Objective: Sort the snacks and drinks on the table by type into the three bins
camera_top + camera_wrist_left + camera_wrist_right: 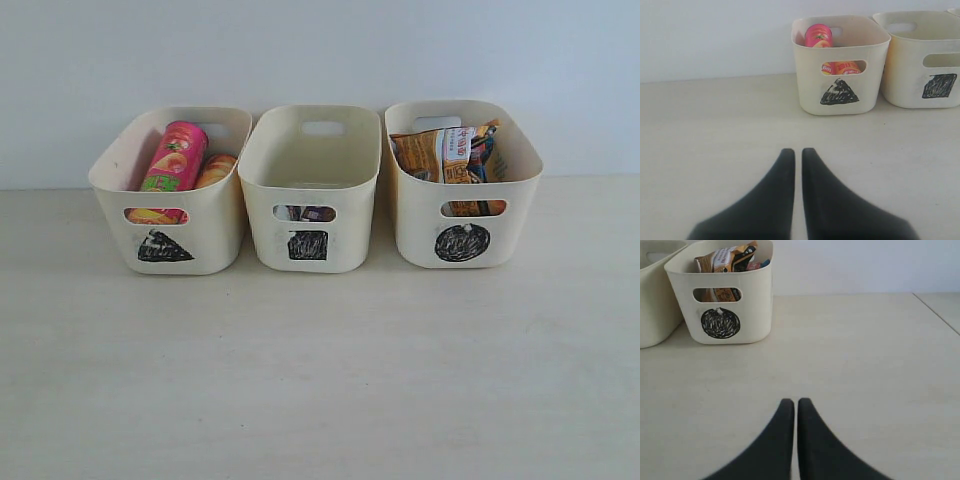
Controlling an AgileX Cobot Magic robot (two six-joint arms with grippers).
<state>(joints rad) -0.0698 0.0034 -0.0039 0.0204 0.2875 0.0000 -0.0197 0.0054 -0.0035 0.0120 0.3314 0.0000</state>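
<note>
Three cream bins stand in a row at the back of the table (320, 380). The triangle bin (170, 190) holds the pink chip tube (175, 158) and the yellow tube (215, 170) beside it. Through the square bin's (312, 190) handle slot I see a dark purple carton (318, 213); the blue-white carton is mostly hidden. The circle bin (463, 185) holds the orange-brown bag (435, 152) and the blue bag (482, 150). Neither gripper shows in the exterior view. My left gripper (798, 152) is shut and empty above bare table, well short of the triangle bin (840, 65). My right gripper (796, 402) is shut and empty, short of the circle bin (722, 295).
A pale wall runs behind the bins. In the right wrist view a table edge or seam (937, 315) runs along the far side.
</note>
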